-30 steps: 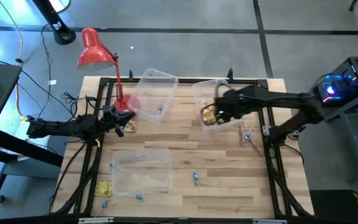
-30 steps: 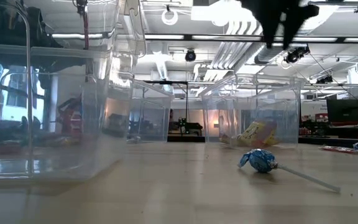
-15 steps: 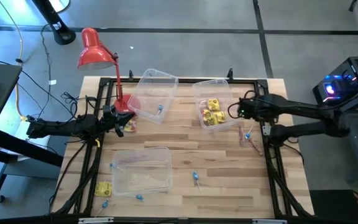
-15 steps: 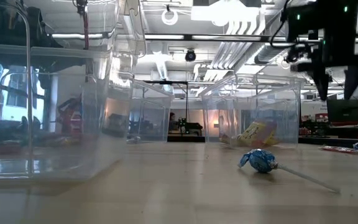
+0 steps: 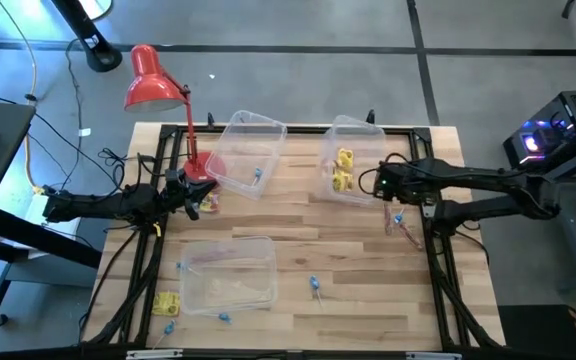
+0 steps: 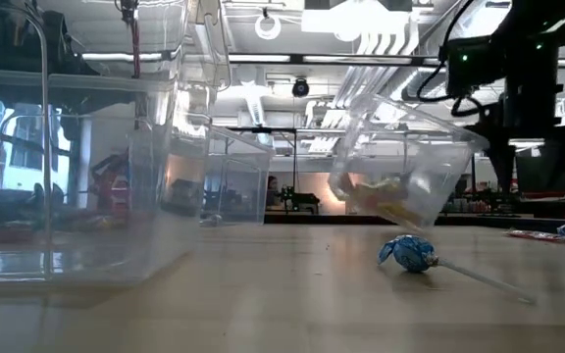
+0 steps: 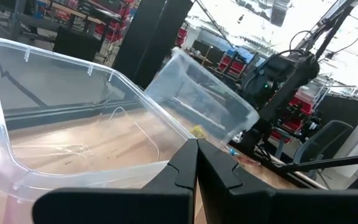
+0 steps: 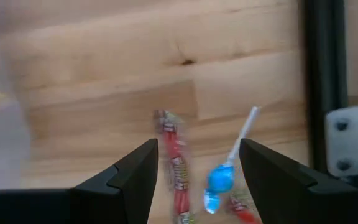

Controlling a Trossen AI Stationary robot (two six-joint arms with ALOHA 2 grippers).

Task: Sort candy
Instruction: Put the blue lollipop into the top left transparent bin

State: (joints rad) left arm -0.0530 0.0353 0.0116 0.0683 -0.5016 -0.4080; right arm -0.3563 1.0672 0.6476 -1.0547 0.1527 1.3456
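The candy lies scattered. Yellow packets [image 5: 344, 170] sit in a clear bin [image 5: 366, 140] at the far right. Red sticks [image 8: 174, 168] and a blue lollipop [image 8: 216, 182] lie on the wood beside it. That bin is tipped: its left side is off the table and its right lower edge [image 6: 428, 224] rests on it. My right gripper [image 5: 383, 187] points down at the bin's right side, open, with the red stick and lollipop below its gap [image 8: 197, 146]. My left gripper [image 5: 205, 198] waits shut at the table's left. My right gripper comes from above against the right rim [image 6: 474, 143] of the bin with the yellow packets, on the outer side of its fingers. Nothing is between the fingers. The gripper's own body hides which part of it meets the rim. The bin leans with that rim low.
A second clear bin [image 5: 268, 130] holding a blue piece stands at the far middle, and a third [image 5: 230, 272] at the near left. Loose blue pieces [image 5: 315, 286] and a yellow packet [image 5: 165, 302] lie near the front. A red lamp [image 5: 153, 80] stands at the far left.
My right gripper has moved from above the bin toward the table's right edge and down beside the bin's right rim, rolling as it went and staying open. The bin has tipped, its left side rising off the table, and the yellow packets have shifted inside it.
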